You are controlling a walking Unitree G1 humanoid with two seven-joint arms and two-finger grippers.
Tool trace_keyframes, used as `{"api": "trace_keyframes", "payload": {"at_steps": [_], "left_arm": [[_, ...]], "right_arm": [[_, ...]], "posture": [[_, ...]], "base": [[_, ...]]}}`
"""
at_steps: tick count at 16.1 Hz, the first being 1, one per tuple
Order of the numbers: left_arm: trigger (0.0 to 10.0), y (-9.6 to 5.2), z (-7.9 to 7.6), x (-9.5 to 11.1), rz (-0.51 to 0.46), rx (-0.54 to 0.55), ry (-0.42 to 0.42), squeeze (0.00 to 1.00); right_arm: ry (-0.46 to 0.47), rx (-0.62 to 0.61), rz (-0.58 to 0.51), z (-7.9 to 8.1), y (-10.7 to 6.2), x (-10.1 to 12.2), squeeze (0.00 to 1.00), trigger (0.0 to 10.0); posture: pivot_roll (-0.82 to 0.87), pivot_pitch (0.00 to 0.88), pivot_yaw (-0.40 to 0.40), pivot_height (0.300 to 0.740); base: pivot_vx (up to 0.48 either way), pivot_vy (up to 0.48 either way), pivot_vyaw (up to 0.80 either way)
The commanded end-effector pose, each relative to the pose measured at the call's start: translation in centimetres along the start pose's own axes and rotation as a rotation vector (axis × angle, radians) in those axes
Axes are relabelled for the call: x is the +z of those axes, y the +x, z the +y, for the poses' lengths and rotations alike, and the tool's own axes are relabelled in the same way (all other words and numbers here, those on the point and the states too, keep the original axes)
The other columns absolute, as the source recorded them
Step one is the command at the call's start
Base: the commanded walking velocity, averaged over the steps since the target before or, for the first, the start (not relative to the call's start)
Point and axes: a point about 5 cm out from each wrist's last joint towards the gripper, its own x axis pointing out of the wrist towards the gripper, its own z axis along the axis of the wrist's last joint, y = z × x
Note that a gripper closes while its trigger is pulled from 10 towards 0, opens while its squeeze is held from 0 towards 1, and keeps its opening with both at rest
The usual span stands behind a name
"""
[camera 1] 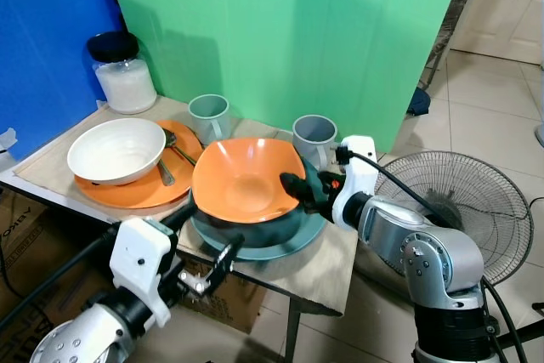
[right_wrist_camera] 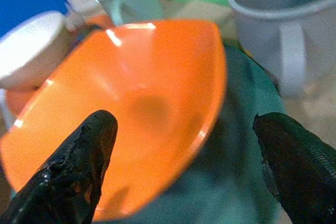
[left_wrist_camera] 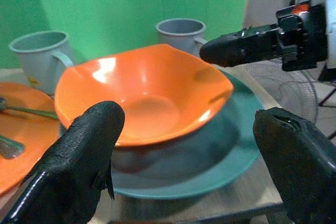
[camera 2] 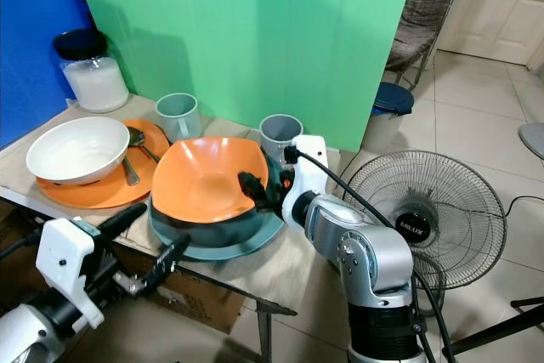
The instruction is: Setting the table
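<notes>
Straddling the orange bowl (camera 1: 245,179) rim with our right gripper (camera 1: 299,190), jaws spread, we should pinch squarely before lifting it from the plate (camera 1: 289,242).

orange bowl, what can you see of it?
The orange bowl is glossy, plastic-looking, with a squarish, wavy rim, and empty. It sits tilted toward the robot's left on the teal plate near the table's front edge. The right pincer, open, straddles its right rim: one finger inside, one outside. The left pincer hangs open near its front.
</notes>
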Motion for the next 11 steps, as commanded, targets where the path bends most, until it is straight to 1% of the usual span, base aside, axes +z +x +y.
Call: {"api": "trace_keyframes", "payload": {"at_steps": [1, 2, 4, 6, 7, 8, 9, 10, 11], "left_arm": [[10.0, -0.1, -0.2, 0.4, -0.007, -0.017, 0.009, 0.00], [10.0, -0.1, -0.2, 0.4, -0.006, -0.023, 0.007, 0.00], [10.0, -0.1, -0.3, 0.4, -0.006, -0.025, 0.001, 0.00], [10.0, -0.2, -0.4, 0.4, -0.002, -0.026, -0.001, 0.00], [10.0, -0.2, -0.3, 0.4, -0.002, -0.021, 0.002, 0.00], [10.0, -0.3, -0.3, 0.4, -0.003, -0.016, 0.002, 0.00], [10.0, -0.3, -0.3, 0.4, -0.004, -0.014, 0.002, 0.00], [10.0, -0.3, -0.3, 0.4, -0.004, -0.015, -0.001, 0.00], [10.0, -0.3, -0.3, 0.4, -0.003, -0.017, -0.002, 0.00]], "right_arm": [[-0.018, -0.034, 0.028, 0.0, 0.3, 0.0, 0.00, 10.0], [-0.014, -0.051, 0.056, -0.1, 0.5, -0.3, 0.00, 10.0], [0.069, -0.021, 0.118, 0.6, 0.9, -0.9, 0.00, 10.0], [0.149, -0.004, 0.123, 0.9, 1.1, -1.0, 0.00, 10.0], [0.203, 0.000, 0.120, 0.9, 1.2, -0.9, 0.00, 7.5], [0.249, 0.017, 0.120, 0.9, 1.2, -0.9, 0.00, 3.0], [0.264, 0.025, 0.122, 1.0, 1.3, -0.9, 0.00, 0.0], [0.304, 0.068, 0.143, 1.4, 1.3, -1.0, 0.00, 0.0], [0.316, 0.091, 0.162, 1.7, 1.2, -1.1, 0.00, 0.0]], "posture": [[-0.05, 0.000, 0.010, 0.740], [-0.05, 0.000, 0.008, 0.740], [-0.04, 0.000, 0.005, 0.740], [-0.04, 0.000, 0.003, 0.740], [-0.04, 0.000, 0.002, 0.740], [-0.04, 0.000, 0.001, 0.740], [-0.04, 0.000, 0.001, 0.740], [-0.04, 0.000, 0.001, 0.740], [-0.04, 0.000, 0.002, 0.740]], "base": [[0.000, 0.000, 0.00], [0.000, 0.000, 0.00], [0.000, 0.000, 0.00], [0.000, 0.000, 0.00], [0.000, 0.000, 0.00], [0.000, 0.000, 0.00], [0.000, 0.000, 0.00], [0.000, 0.000, 0.00], [0.000, 0.000, 0.00]]}}
